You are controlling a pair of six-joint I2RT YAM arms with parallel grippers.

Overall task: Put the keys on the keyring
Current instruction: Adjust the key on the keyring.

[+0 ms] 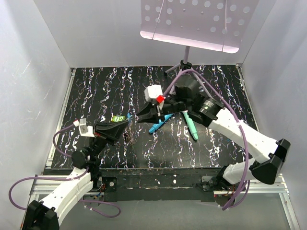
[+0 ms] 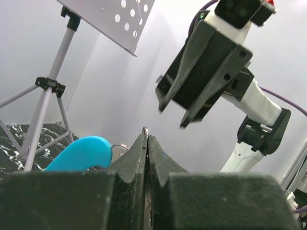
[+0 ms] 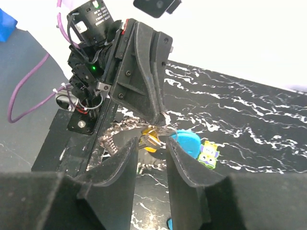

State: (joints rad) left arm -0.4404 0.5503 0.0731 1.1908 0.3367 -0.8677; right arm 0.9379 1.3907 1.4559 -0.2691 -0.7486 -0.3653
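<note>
My left gripper point(image 1: 125, 126) is shut on a thin metal loop point(image 2: 145, 129) of the keyring and holds it above the mat. The right wrist view shows the keyring's grey chain-like part point(image 3: 117, 133) and bright blue section point(image 3: 188, 143) hanging below the left gripper's fingers point(image 3: 146, 86). The blue section also shows in the left wrist view point(image 2: 81, 152). A yellow-headed key point(image 3: 152, 140) hangs by the loop. My right gripper point(image 3: 151, 143) is open, its jaws empty and short of the yellow key. It hovers close to the right of the left gripper point(image 1: 140, 116). Other keys are hidden.
A green and yellow charm point(image 3: 209, 155) lies on the black marbled mat point(image 1: 216, 96) beside the blue section. Two teal sticks point(image 1: 190, 125) lie mid-mat under the right arm. A music stand point(image 1: 192, 24) rises at the back, its tripod point(image 2: 48, 88) in the left wrist view.
</note>
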